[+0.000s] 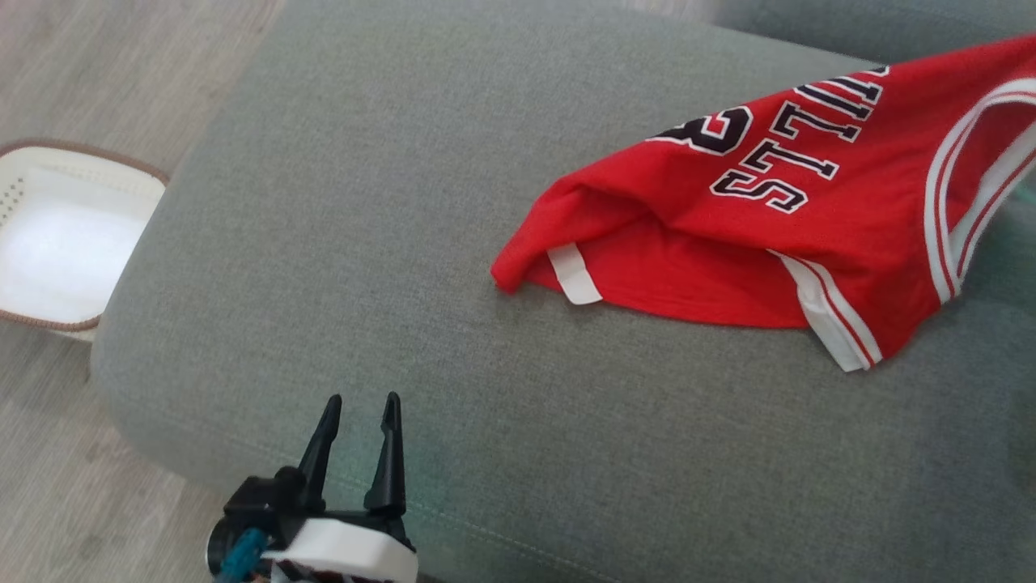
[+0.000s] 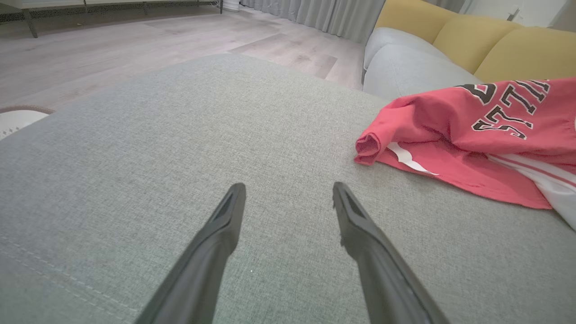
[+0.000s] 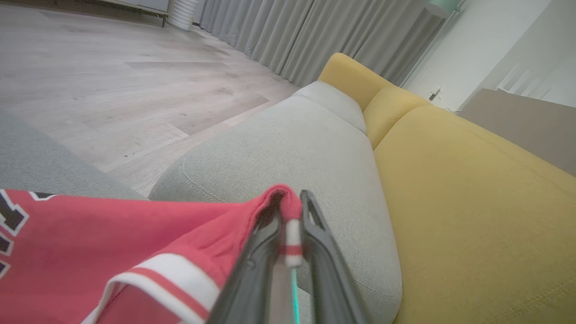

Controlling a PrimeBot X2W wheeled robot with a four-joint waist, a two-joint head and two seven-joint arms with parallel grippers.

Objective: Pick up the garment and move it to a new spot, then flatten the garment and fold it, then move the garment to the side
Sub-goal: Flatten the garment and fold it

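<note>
Lying on the far right part of the grey cushion (image 1: 364,243), the red garment (image 1: 712,267) has its white-striped edge clamped between the fingers of the right pincer (image 3: 290,211). The left pincer (image 1: 363,398) is at the cushion's near left edge, fingers apart, well clear of the garment.

The red garment (image 1: 728,243) carries dark block lettering (image 1: 773,174) outlined in white, upside down in the head view. S, L and L read clearly, and a further letter, probably U, runs into a fold. Beside it stands a large numeral (image 1: 712,129) in the same style, half hidden, perhaps a 3. Any print on the white tag (image 1: 575,274) at the hem cannot be made out.
</note>
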